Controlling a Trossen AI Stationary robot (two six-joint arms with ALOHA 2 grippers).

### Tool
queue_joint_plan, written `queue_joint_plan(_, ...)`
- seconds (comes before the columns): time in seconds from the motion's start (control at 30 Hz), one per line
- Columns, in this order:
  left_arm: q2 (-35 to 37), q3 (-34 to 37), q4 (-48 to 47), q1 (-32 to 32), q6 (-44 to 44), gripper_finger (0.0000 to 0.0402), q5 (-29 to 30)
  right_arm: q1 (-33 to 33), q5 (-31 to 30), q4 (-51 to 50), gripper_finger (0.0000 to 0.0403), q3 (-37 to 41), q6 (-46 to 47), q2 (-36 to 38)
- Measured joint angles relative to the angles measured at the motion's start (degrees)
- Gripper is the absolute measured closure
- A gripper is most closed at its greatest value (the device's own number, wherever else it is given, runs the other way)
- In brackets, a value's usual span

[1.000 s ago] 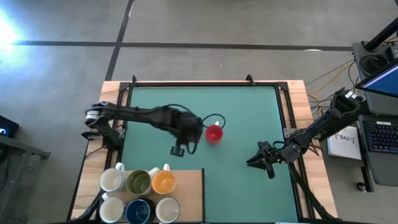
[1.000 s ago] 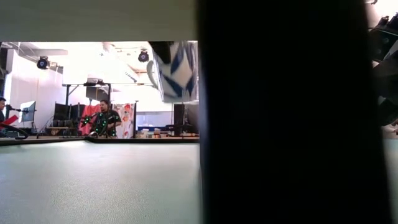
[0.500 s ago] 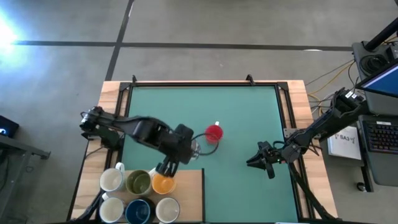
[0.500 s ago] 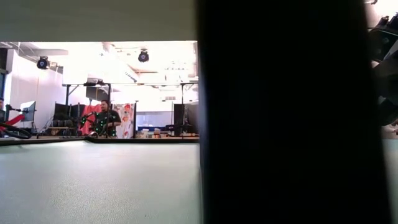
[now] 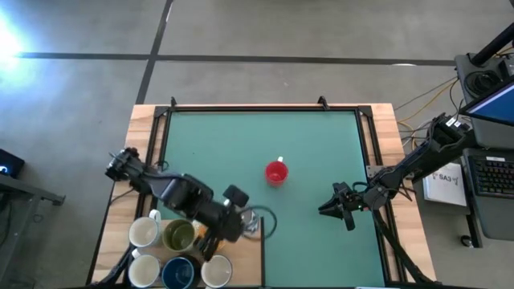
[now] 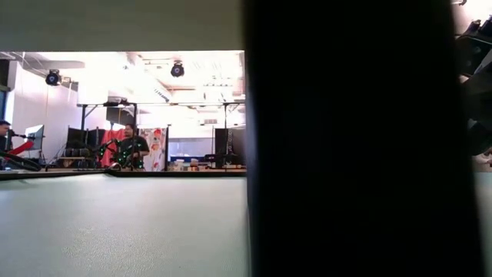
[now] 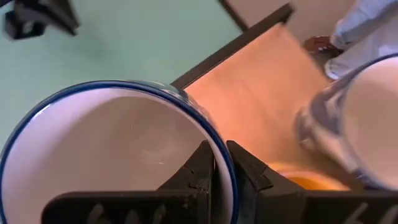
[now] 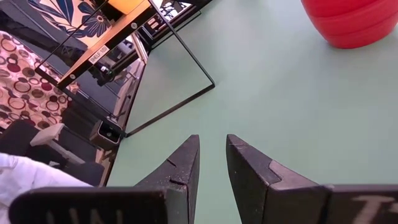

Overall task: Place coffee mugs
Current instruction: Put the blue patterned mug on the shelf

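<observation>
A: Where's your left pincer (image 7: 221, 163)?
B: Clamped on the blue-rimmed white mug's (image 7: 118, 155) rim, above the orange mug (image 7: 298, 179).
A: Right pincer (image 8: 210, 163)?
B: Parted, empty, near the desk's (image 5: 321, 144) right edge; red mug (image 5: 276, 172) mid-desk.

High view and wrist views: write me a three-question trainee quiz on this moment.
1. True or false: the red mug stands on the wooden board.
2. What does the left gripper hold? A: a blue-rimmed white mug, by its rim. B: an orange mug. C: nothing.
3. Is the right gripper holding anything?

Key: 1. False, it stands on the green mat. 2. A. 3. No, its jaws stand apart with nothing between them.
</observation>
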State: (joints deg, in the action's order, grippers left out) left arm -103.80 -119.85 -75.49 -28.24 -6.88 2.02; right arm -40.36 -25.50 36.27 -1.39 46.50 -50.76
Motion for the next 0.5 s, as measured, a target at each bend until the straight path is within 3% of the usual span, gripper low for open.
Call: queue_joint_plan(0.5, -12.00, -15.24, -4.12, -6.62, 2.00, 0.0391, 0.00, 0.01, 0.00, 0.01, 0.0335, -0.01, 0.00, 0.00)
